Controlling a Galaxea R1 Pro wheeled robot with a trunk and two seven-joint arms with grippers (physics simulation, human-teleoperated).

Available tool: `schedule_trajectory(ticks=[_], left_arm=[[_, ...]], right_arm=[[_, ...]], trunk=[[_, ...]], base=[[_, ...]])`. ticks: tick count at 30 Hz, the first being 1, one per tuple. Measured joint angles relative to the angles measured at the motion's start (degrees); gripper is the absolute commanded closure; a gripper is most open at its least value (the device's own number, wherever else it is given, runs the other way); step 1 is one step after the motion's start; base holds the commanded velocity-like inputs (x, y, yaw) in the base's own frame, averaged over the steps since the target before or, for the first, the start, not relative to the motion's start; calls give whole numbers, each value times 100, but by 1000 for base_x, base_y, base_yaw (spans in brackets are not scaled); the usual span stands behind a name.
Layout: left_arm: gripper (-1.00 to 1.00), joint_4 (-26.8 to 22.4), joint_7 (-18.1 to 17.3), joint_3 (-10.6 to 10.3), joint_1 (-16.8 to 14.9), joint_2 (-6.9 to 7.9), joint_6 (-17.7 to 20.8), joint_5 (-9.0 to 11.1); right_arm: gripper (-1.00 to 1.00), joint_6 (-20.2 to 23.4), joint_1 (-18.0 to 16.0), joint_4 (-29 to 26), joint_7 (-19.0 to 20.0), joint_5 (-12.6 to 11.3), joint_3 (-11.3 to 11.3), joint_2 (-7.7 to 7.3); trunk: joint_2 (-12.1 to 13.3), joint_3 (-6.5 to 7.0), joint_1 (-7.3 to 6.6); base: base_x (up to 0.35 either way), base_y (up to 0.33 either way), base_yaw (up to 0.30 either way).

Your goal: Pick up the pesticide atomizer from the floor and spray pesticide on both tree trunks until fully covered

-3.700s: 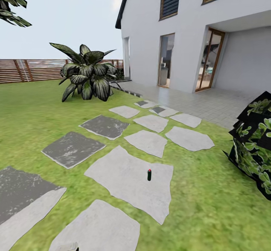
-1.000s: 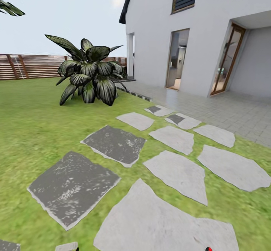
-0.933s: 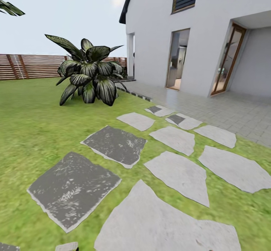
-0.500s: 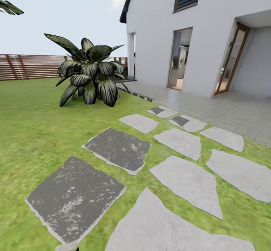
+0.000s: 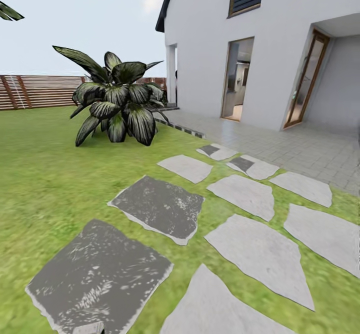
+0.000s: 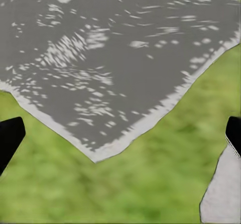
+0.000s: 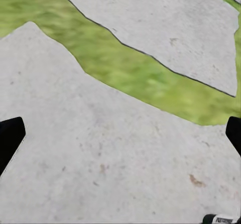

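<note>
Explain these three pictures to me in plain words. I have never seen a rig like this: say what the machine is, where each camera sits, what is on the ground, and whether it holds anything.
This is a simulated wheeled robot with two arms, driven by a person. The big picture comes from its head camera, looking out over a lawn with stepping stones, a dark leafy plant, a wooden fence and a white house. The other two come from cameras near each gripper, looking down along its fingers. The left gripper hangs over a dark grey stone and grass; the right gripper hangs over pale stones. Only the black fingertips peek in at each picture's edges, set wide apart, with nothing between them, so both hold nothing.
</note>
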Motion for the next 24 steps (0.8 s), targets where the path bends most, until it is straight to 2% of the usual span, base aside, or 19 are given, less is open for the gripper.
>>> schedule_trajectory(ticks=[24], left_arm=[[-100,-5,0,0,0,0,0,-5]], right_arm=[[-100,0,0,0,0,0,0,3]], trunk=[[0,0,0]], base=[[290,189,-260]])
